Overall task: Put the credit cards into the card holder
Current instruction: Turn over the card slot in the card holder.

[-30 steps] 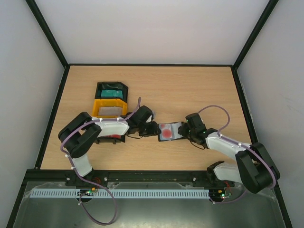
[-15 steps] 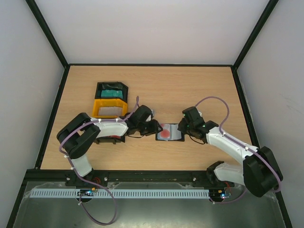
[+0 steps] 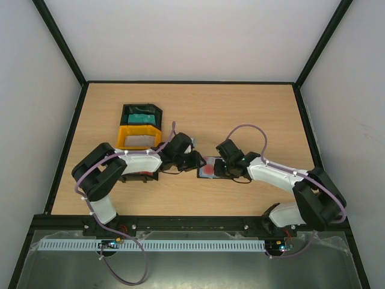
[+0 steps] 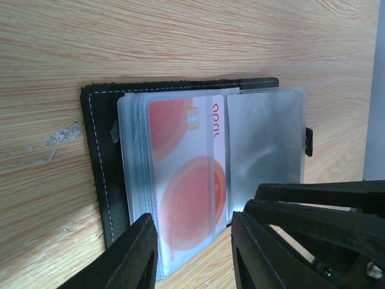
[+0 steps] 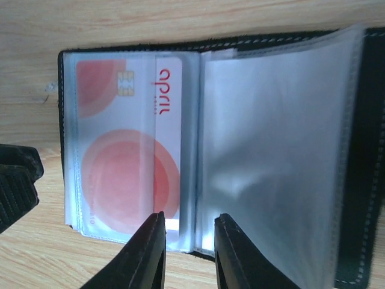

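Black card holder [image 4: 101,171] lying open and flat on the bench [image 3: 240,114].
A red-and-white card [image 5: 129,162] lies face up, partly under its clear sleeves. The teal item [image 3: 142,118] and the whitish-grey item [image 3: 139,140] lie well apart from it, in the black tray [image 3: 126,111] and the yellow tray [image 3: 123,138].

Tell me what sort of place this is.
Most likely a robot lab test cell: a wooden table boxed in by white panels, a left arm and a right arm bolted at its near edge, and small props: a card holder, a black tray, a yellow tray.
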